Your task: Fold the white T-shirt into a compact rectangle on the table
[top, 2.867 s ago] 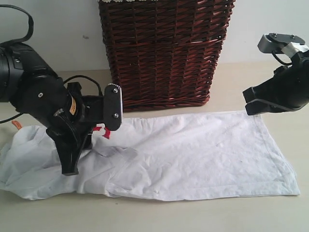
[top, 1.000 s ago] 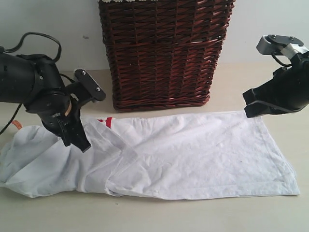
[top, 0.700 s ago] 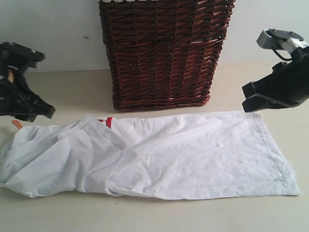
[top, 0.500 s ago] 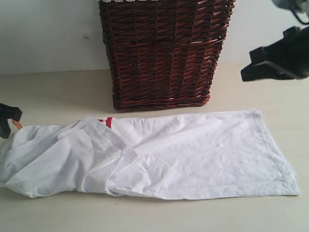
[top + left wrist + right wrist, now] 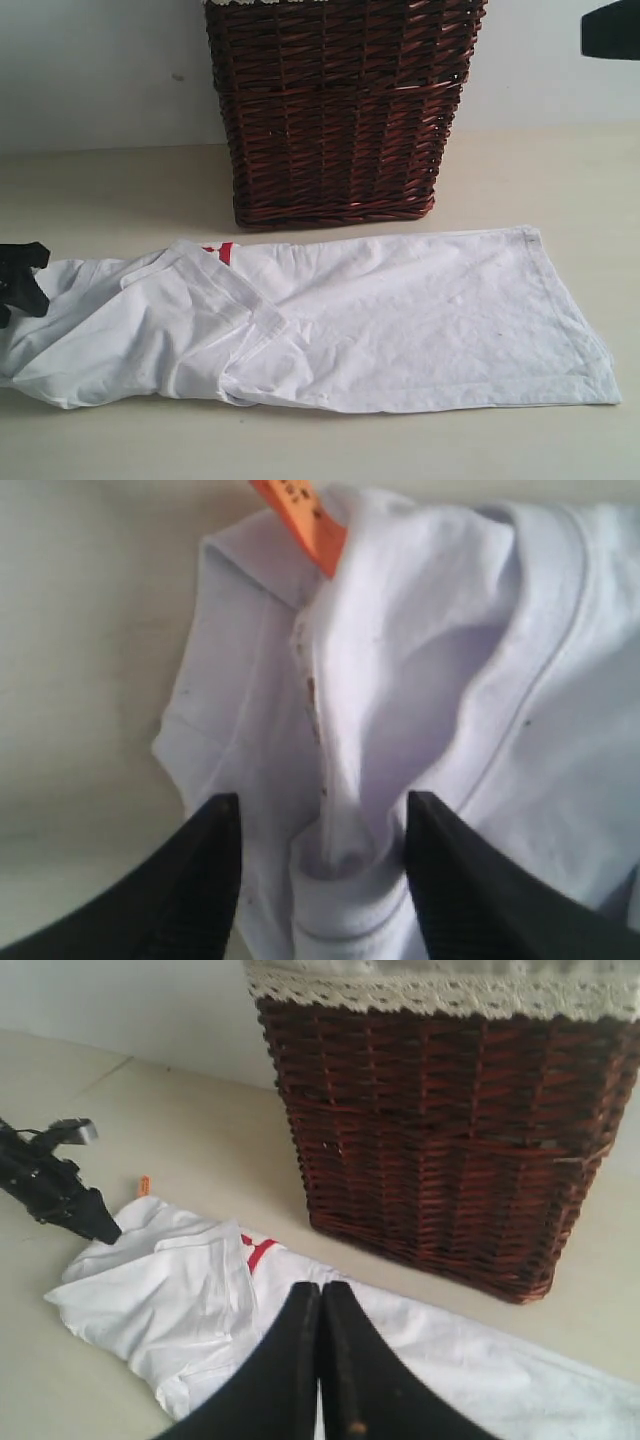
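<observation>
1. Exterior view. The white T-shirt [image 5: 400, 320] lies on the table [image 5: 110, 190] as a long strip running left to right, just in front of a dark wicker basket [image 5: 335, 110]. Its right part is smooth, ending in a hemmed edge. Its left part is rumpled, with a folded flap and a scrap of red band [image 5: 218, 252] at the back edge. The left gripper [image 5: 20, 278] shows only as a black shape at the left edge, at the shirt's left end; its jaws cannot be judged here. A black part of the right arm [image 5: 612, 30] shows at the upper right corner, well apart from the shirt.

2. Left wrist view. The two black fingers [image 5: 200, 890] stand apart, not closed. A bunched ridge of shirt cloth rises between them. One finger touches it, the other stands just off it. An orange tag [image 5: 300, 520] juts from the cloth's edge beyond the ridge.

3. Right wrist view. The right gripper [image 5: 320, 1300] has its jaws pressed together with nothing between them. It hangs above the shirt, clear of the cloth. A lace-trimmed liner [image 5: 450, 990] caps the basket's rim. The left gripper sits at the shirt's rumpled end, near the orange tag.
</observation>
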Motion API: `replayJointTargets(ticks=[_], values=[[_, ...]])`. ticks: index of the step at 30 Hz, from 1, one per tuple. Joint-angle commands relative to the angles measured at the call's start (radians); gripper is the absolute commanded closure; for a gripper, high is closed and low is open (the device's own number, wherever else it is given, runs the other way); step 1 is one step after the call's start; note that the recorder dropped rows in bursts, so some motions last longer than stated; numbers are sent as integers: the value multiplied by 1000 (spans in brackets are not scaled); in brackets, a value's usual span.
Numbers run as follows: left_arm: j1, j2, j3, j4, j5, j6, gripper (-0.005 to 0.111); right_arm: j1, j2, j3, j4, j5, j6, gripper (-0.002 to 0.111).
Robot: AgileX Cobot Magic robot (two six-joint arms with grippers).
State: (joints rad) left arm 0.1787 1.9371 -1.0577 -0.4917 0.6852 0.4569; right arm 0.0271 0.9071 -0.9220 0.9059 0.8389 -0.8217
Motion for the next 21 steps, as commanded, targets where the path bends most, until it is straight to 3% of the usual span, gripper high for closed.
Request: replayJointTargets(ticks=[1,5,8,12,21], values=[[0,42,-15,-20,-6,11,54,-4,-193,76,23,-35,-32,108],[0,53,-24,-14,1,14,43,-4,-357,161,9,-134,-30,108],[0,48,-76,43,81,11,39,-4,-458,218,9,-172,-30,108],[0,10,-120,127,114,-26,38,-4,-550,278,9,-204,-30,108],[-2,91,-120,83,86,29,38,-4,-665,305,9,-183,-23,108]])
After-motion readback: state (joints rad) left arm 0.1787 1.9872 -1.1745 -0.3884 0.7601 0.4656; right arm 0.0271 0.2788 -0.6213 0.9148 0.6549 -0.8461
